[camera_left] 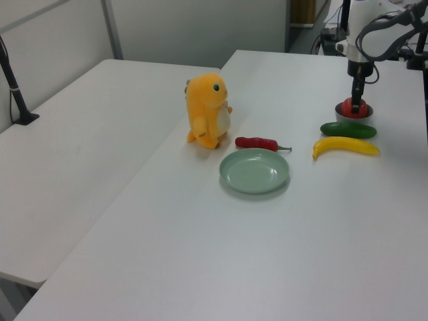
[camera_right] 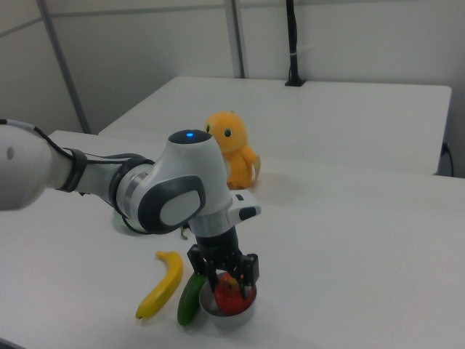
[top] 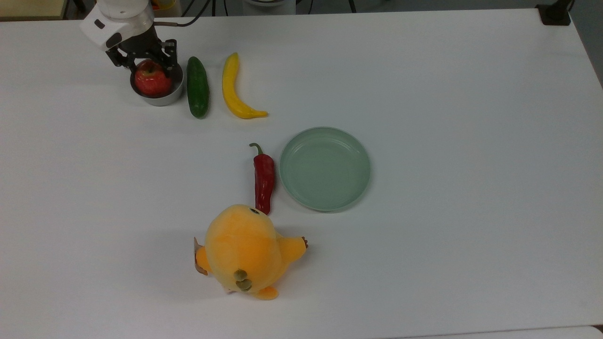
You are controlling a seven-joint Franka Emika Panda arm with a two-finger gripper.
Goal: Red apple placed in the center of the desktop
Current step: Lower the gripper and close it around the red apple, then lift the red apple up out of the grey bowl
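We are seeing the apple [top: 152, 81] sitting in a grey bowl [top: 163, 96] near the top view's upper left corner of the desktop [top: 447, 94], well apart from its middle. The gripper [top: 147, 61] is reaching down over the bowl, its fingers [camera_right: 249, 273] spread on either side of the apple; we cannot tell whether they are pressing it. A cucumber [top: 197, 86] is lying just beside the bowl, a banana [top: 234, 88] beyond it.

You have one round red apple [top: 152, 81], grey metal bowl [top: 162, 97], green cucumber [top: 198, 87], yellow banana [top: 233, 88], red chili pepper [top: 264, 179], pale green plate [top: 325, 168], orange plush toy [top: 245, 250].
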